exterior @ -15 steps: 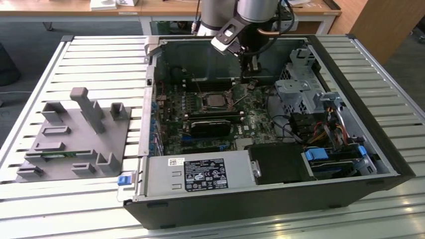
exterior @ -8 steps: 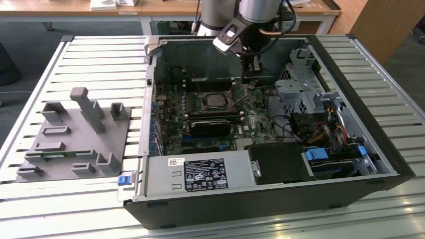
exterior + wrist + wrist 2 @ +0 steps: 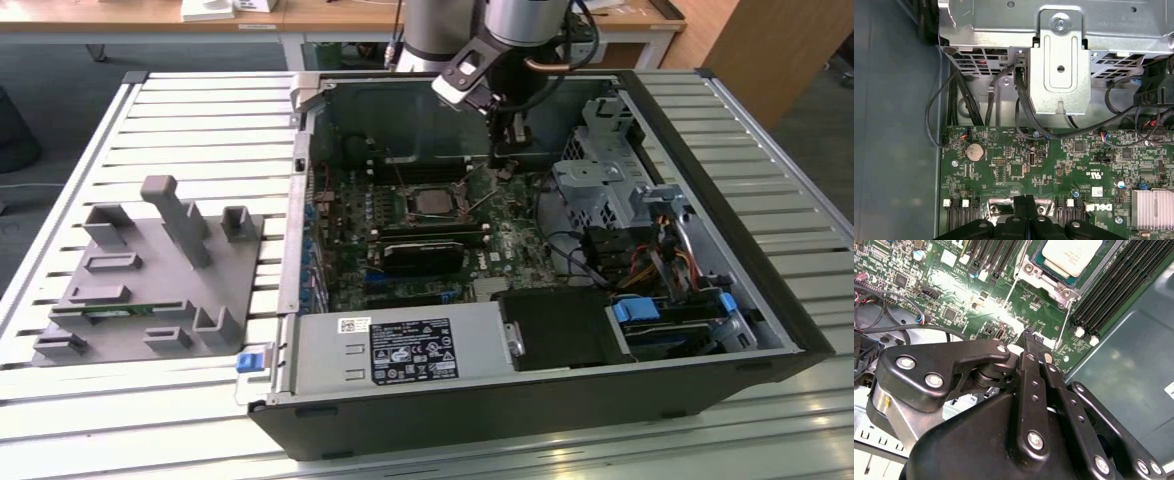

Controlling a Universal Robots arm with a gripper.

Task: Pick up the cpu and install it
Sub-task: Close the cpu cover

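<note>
— While your arm hung inside the computer case (image 3: 534, 410), where did the cpu (image 3: 430, 200) lie?

— It lay flat in its socket (image 3: 1051, 284) on the motherboard (image 3: 514, 225), with the silvery top upward and the metal frame of the socket around it.

— And your gripper (image 3: 503, 160)?

— It pointed down at the board. In the exterior view it was near the cpu, on the exterior view's right of it, and apart from it. In the second wrist view its tip stood just beside a corner of the socket. Whether it touched the board, I could not tell.

— How was the hand itself?

— It was narrow. My two fingers (image 3: 1029, 370) were pressed one against the other, and in the first wrist view they made one black bar.

— What was around you?

— Black memory slots (image 3: 1109, 290) ran along one side of the socket. In the first wrist view I saw a round coin battery (image 3: 974, 151) on the board, and beyond it the metal drive cage (image 3: 1061, 65) with black cables (image 3: 1018, 95) hanging under it. In the exterior view the power supply (image 3: 400, 352) lay at the near end of the case, and a grey holder (image 3: 147, 270) stood on the slatted table (image 3: 174, 110) at the exterior view's left, well apart from me.
</note>
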